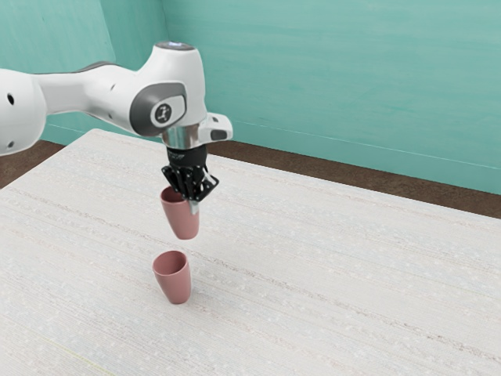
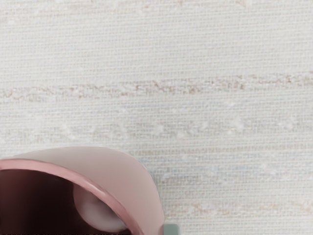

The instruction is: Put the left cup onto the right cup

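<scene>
A pink cup [image 1: 181, 213] hangs in the air above the table, held at its rim by my black gripper [image 1: 190, 194], which is shut on it. A second pink cup [image 1: 172, 276] stands upright on the white table [image 1: 329, 274], a little below and toward the exterior view's left of the held one, with a gap between them. In the wrist view the held cup's rim and dark inside [image 2: 78, 196] sit close under my hand, with the pale table surface beyond.
The white table stretches wide on every side of the standing cup. A teal wall [image 1: 337, 70] and a brown floor strip [image 1: 376, 178] lie behind the table's far edge.
</scene>
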{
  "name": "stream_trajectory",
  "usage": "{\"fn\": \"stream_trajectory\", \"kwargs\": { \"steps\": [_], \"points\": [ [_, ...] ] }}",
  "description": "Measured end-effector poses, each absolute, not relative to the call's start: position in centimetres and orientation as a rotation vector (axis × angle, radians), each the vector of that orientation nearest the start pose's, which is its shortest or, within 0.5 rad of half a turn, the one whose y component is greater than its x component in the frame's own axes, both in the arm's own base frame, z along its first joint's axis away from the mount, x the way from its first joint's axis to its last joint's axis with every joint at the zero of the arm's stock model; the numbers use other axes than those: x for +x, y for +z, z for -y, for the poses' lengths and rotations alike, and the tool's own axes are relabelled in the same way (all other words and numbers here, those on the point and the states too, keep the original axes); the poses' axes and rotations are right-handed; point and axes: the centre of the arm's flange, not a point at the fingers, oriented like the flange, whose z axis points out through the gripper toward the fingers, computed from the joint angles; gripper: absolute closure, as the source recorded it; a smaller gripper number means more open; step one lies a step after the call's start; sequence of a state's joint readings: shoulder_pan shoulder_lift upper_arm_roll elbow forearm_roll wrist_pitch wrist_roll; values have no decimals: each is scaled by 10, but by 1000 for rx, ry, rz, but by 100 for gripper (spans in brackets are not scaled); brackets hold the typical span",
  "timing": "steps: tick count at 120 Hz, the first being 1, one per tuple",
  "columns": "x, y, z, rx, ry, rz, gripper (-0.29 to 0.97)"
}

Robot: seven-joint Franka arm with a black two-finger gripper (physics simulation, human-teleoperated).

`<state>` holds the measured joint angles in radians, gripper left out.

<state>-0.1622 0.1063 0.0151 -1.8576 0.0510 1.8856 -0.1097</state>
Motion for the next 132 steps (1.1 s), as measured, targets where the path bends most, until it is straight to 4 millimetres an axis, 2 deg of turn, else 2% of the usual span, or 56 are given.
{"fn": "stream_trajectory", "kwargs": {
  "steps": [13,45,62,73,92,132],
  "points": [
    [566,456,83,-3080,109,-74,79],
    [526,471,88,-3081,93,-52,79],
    [513,471,85,-3080,98,-24,79],
    [510,469,81,-3079,104,2,79],
    [508,455,77,-3075,126,33,78],
    [514,448,76,-3072,94,64,78]
  ]
}}
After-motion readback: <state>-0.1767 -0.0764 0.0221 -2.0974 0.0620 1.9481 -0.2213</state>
